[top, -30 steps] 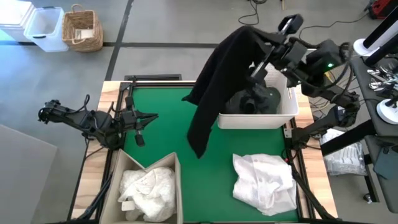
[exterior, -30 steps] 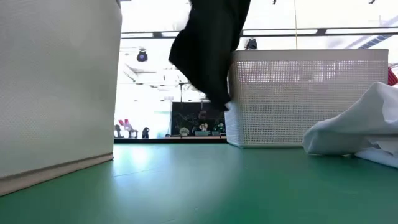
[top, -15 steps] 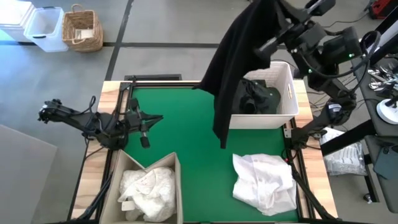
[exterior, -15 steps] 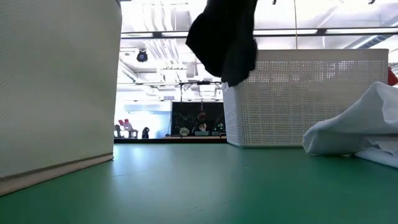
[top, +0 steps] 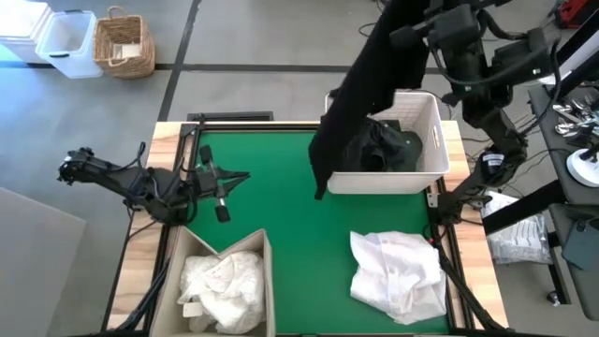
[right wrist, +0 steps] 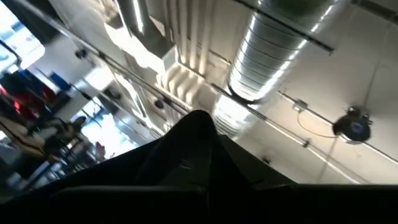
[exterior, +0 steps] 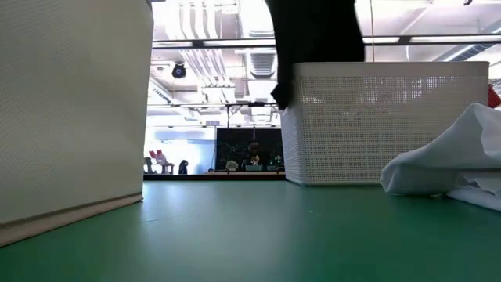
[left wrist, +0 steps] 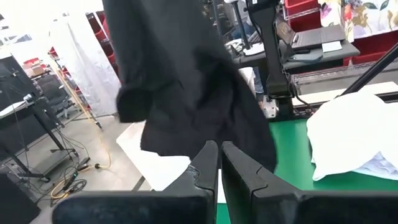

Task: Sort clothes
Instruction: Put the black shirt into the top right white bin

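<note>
The right gripper [top: 423,26] is up high over the far side of the white basket [top: 432,166], clamped on a black garment [top: 363,94] that dangles below it, draped past the basket's left rim with its tail hanging over the green mat [top: 290,225]. More dark clothes [top: 382,150] sit inside the basket. A white pile [top: 398,271] lies on the mat just in front of the basket, and another white one [top: 223,285] is in the beige bin [top: 269,281]. The left gripper [top: 221,183] waits well up at the mat's left edge, fingers [left wrist: 208,163] pressed together on nothing.
</note>
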Action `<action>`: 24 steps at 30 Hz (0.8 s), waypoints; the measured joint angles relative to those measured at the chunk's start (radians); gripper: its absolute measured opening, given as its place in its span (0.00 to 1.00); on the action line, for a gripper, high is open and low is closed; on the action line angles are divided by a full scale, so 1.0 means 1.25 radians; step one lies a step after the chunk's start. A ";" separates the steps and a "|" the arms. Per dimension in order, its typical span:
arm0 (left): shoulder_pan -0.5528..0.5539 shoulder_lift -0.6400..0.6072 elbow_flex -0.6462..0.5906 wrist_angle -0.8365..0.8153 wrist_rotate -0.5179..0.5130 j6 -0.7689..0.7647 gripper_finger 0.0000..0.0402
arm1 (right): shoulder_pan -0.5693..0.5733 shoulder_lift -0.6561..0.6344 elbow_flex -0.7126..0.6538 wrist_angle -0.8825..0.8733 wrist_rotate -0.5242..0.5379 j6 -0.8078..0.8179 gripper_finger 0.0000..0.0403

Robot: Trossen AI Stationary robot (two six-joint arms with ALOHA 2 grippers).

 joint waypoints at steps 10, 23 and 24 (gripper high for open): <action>0.000 0.006 0.017 -0.027 -0.001 -0.002 0.00 | -0.179 -0.005 0.001 -0.009 0.148 -0.014 0.03; 0.000 0.006 0.017 -0.039 -0.002 -0.003 0.00 | -0.348 -0.003 -0.003 -0.088 0.294 0.022 0.03; 0.000 0.006 0.017 -0.042 -0.002 -0.003 0.00 | -0.355 -0.002 -0.003 -0.090 0.305 0.022 0.03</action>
